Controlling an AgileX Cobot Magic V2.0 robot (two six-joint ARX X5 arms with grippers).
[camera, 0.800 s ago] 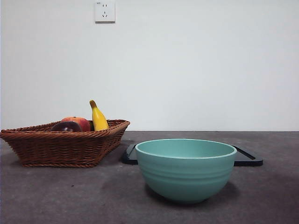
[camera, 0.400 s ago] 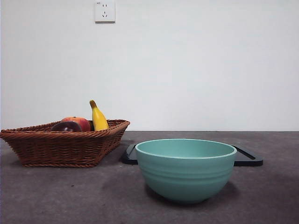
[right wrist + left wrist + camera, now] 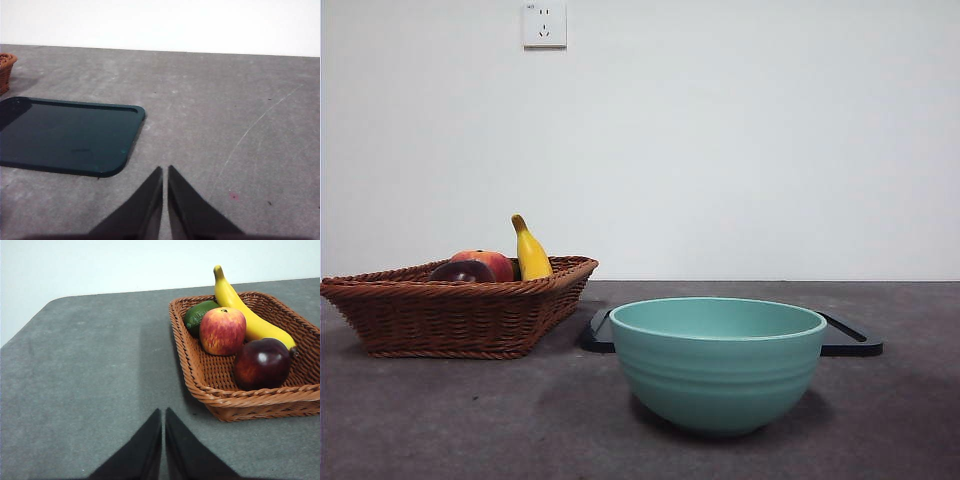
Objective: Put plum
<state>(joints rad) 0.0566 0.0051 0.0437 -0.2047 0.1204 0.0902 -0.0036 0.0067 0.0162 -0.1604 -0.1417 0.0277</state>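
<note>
The dark maroon plum [image 3: 261,363] lies in a woven brown basket [image 3: 235,404], at its near corner beside a red-orange fruit [image 3: 222,331], a banana [image 3: 250,320] and a green fruit [image 3: 198,316]. In the front view only the plum's top [image 3: 462,271] shows over the basket rim [image 3: 450,315]. My left gripper [image 3: 163,415] is shut over bare table, beside the basket and apart from it. My right gripper [image 3: 165,172] is shut above the table near a dark tray [image 3: 65,135]. Neither gripper shows in the front view.
A teal bowl [image 3: 718,362] stands at the front middle of the table. The dark tray [image 3: 845,338] lies behind it, right of the basket. A white wall with a socket [image 3: 544,24] closes the back.
</note>
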